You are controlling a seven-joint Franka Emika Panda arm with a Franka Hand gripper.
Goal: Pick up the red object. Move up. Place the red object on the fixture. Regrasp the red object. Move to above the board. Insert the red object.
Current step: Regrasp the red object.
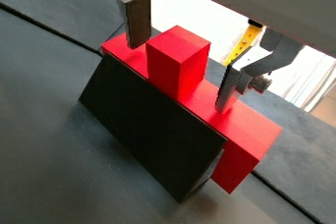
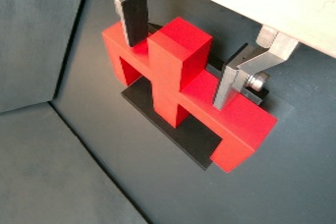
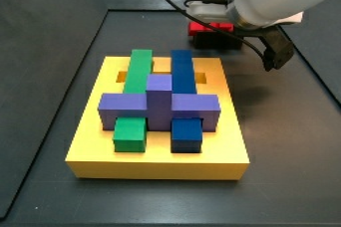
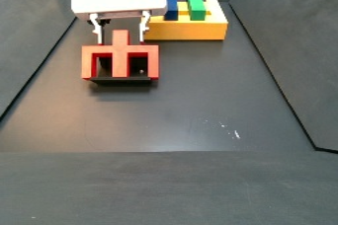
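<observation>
The red object (image 1: 178, 63) is a bar with a leg down at each end and an upright post through its middle. It rests on the dark fixture (image 1: 141, 135), as both wrist views show, with the red object (image 2: 178, 66) above the fixture (image 2: 197, 141). My gripper (image 1: 184, 53) is open, with one finger (image 1: 136, 20) on each side of the post and a gap at each. In a side view the gripper (image 4: 117, 32) hangs over the red object (image 4: 122, 63). In a side view the arm hides most of the red object (image 3: 204, 28).
The yellow board (image 3: 94, 136) carries blue, green and purple pieces and lies on the dark floor beside the fixture; it also shows in a side view (image 4: 199, 30). Raised tray walls (image 4: 40, 71) border the floor.
</observation>
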